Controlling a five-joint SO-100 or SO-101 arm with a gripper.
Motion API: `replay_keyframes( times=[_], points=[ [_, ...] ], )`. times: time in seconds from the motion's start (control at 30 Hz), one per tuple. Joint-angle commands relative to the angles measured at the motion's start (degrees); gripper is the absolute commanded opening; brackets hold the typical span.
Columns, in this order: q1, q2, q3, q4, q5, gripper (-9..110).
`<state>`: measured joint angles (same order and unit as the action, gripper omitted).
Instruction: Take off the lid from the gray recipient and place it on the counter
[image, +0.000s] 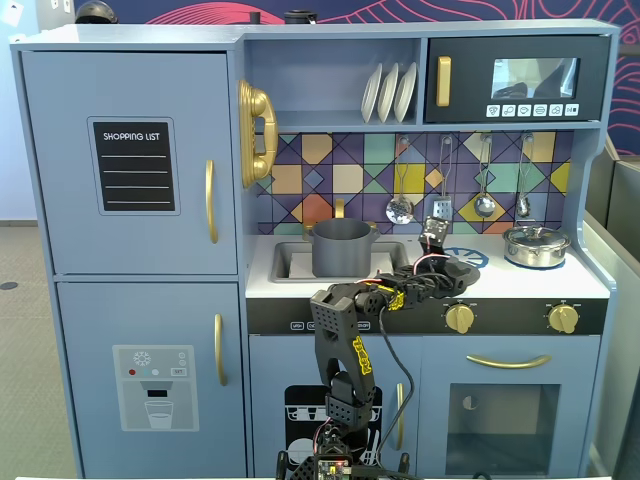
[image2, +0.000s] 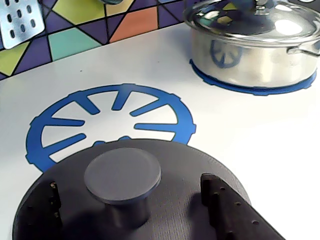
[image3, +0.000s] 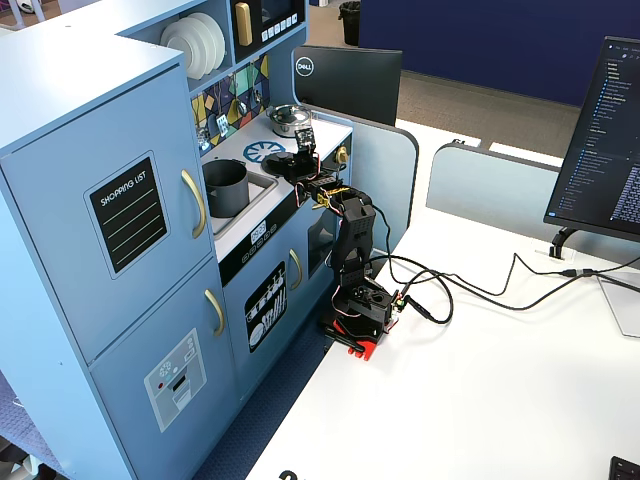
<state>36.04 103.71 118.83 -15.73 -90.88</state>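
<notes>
The dark-gray lid with its round knob lies low over the white counter, covering the near edge of the blue burner print. My gripper is open. Its two black fingers stand either side of the knob with gaps and do not touch it. In a fixed view the lid is right of the sink, at my gripper. The gray pot stands uncovered in the sink. It also shows in another fixed view.
A shiny silver pan with a glass lid stands on a second burner print at the counter's back right, also visible in a fixed view. Utensils hang on the tiled back wall. Two gold knobs are on the front panel.
</notes>
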Motion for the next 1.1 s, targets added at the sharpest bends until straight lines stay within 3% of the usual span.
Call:
replay_keyframes(
  times=[0.0, 0.13, 0.3, 0.53, 0.63, 0.77, 1.07],
  points=[
    [-0.35, 3.6, -1.49, -2.37, 0.44, 29],
    [-2.02, 7.21, -4.75, -0.26, 0.62, 27],
    [-2.64, 18.19, -8.61, 12.3, -0.35, 24],
    [-11.07, 47.37, -9.76, 70.49, 6.77, 6],
    [-18.72, 55.9, -5.1, 82.09, 6.42, 0],
    [-27.33, 64.25, 7.21, 82.44, 5.01, 0],
    [-38.85, 77.52, 39.81, 66.62, 6.59, 0]
  ],
)
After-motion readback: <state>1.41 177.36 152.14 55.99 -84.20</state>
